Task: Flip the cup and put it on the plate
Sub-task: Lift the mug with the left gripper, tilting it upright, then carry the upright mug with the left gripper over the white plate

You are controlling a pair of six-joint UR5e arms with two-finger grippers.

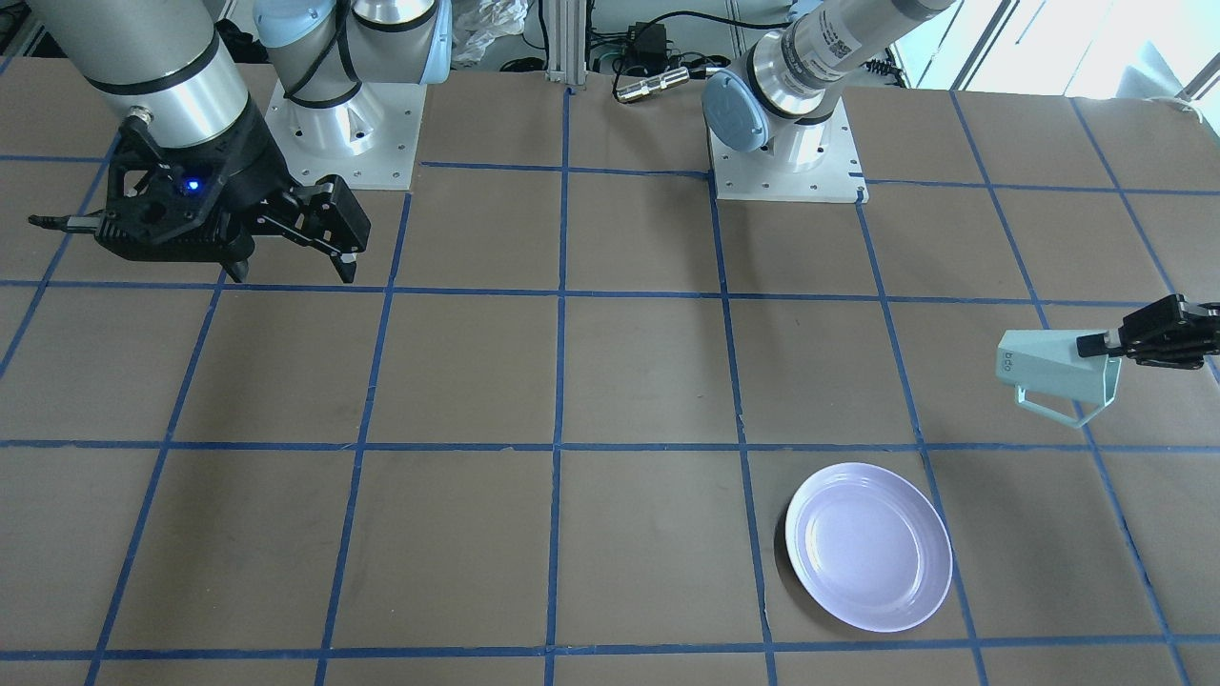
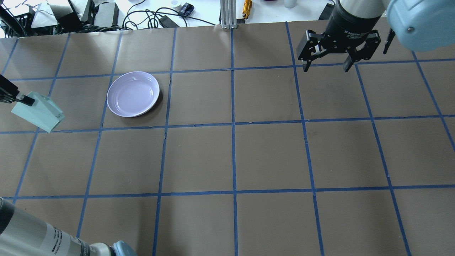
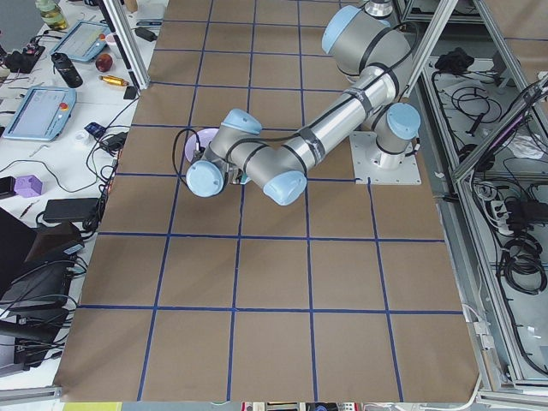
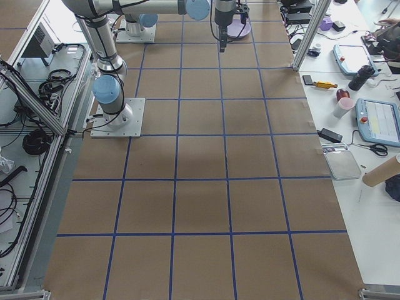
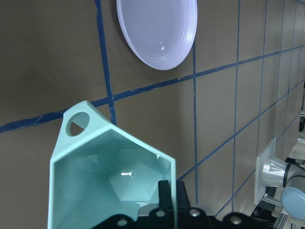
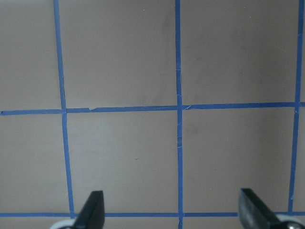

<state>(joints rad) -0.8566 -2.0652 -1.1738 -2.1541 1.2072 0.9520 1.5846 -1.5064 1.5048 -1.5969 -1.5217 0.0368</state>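
The pale mint-green cup [image 1: 1048, 370] hangs on its side above the table, its marked base towards the table's middle and its handle down. My left gripper [image 1: 1113, 345] is shut on the cup's rim. In the overhead view the cup [image 2: 37, 113] and left gripper [image 2: 25, 101] are at the left edge. The left wrist view looks into the cup [image 5: 107, 179], with one finger [image 5: 164, 193] inside the rim. The lavender plate [image 1: 869, 546] lies bare on the table beside the cup [image 2: 133, 93] [image 5: 159, 28]. My right gripper [image 1: 293, 274] [image 2: 327, 67] [image 6: 172, 212] is open and empty, far from both.
Brown paper with a blue tape grid [image 2: 233, 124] covers the table. The two arm bases [image 1: 343, 133] [image 1: 786, 162] stand at the robot's side. Cables, a metal post [image 2: 227, 14] and a gold cylinder [image 2: 247, 6] lie along the far edge.
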